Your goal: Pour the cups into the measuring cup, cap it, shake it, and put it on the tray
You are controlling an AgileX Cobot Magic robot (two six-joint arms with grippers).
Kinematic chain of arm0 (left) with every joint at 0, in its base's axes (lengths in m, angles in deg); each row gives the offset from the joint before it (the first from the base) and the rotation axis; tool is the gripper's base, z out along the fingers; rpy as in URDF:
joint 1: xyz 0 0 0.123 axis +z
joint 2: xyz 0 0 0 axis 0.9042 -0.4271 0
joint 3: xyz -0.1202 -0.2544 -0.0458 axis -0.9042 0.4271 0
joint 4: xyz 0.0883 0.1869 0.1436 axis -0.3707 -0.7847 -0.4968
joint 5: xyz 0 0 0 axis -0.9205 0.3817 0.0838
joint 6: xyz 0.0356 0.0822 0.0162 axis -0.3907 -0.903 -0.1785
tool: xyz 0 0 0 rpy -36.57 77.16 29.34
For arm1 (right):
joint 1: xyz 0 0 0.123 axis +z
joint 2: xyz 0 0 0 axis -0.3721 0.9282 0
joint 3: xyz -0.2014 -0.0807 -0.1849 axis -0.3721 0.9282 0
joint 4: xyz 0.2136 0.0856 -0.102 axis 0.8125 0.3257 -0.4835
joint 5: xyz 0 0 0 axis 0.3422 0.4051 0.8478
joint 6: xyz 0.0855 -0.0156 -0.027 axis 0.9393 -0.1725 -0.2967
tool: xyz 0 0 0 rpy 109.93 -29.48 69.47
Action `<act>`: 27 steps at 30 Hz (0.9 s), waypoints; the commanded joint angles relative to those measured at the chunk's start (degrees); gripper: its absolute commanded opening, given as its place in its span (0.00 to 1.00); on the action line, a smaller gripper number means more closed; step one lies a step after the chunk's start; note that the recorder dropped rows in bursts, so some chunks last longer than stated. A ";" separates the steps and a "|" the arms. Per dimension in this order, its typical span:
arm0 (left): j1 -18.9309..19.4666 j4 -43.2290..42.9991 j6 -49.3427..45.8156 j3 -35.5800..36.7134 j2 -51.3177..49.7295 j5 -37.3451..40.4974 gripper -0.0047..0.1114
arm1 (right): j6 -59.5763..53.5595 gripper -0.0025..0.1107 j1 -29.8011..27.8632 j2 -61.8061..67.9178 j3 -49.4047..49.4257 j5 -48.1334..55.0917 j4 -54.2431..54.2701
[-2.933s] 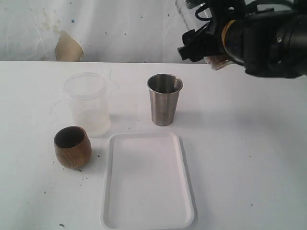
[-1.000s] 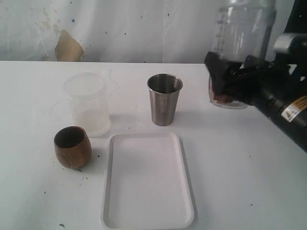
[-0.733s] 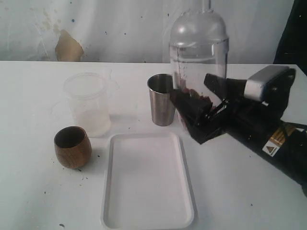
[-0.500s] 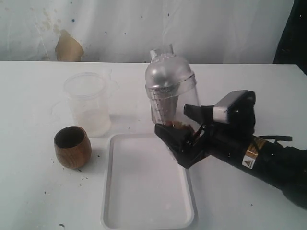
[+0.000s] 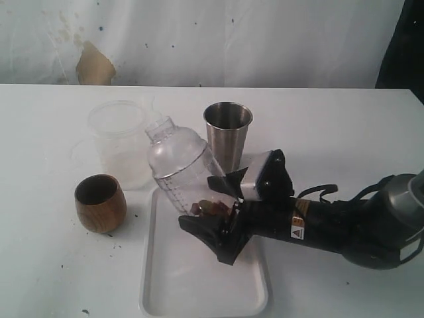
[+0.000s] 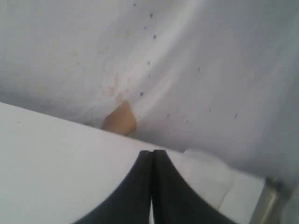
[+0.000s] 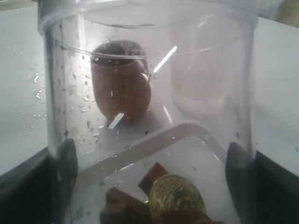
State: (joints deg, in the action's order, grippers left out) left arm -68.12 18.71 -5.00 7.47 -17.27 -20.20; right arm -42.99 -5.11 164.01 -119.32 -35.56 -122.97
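My right gripper [image 5: 212,207] is shut on the lower part of the clear measuring cup [image 5: 177,164]. The cup carries a domed clear cap and leans to the left just above the white tray [image 5: 207,299]. In the right wrist view the measuring cup [image 7: 149,70] fills the frame between the dark fingers [image 7: 61,170], with brown pieces and a gold coin [image 7: 177,196] at its bottom. The steel tumbler [image 5: 228,132] stands behind the tray. Left of the tray is the wooden cup [image 5: 100,203]. My left gripper [image 6: 152,153] is shut and holds nothing.
A frosted plastic tub [image 5: 121,142] stands behind the wooden cup, close to the leaning cap. The right arm [image 5: 344,228] lies low across the table's right side. A white wall with a brown patch [image 5: 94,65] backs the table.
The right arm has swung the capped measuring cup from high at the right down and left to the tray. The cup has tipped from upright to leaning left.
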 commanded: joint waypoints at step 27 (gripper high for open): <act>-24.09 -13.51 14.66 0.28 -38.32 -28.07 0.04 | -2.14 0.02 1.65 0.26 -2.32 -2.66 -4.08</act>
State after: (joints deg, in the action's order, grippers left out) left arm -90.46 7.72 9.60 7.47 -49.06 -41.27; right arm -44.91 -3.57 164.60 -121.25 -35.96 -127.05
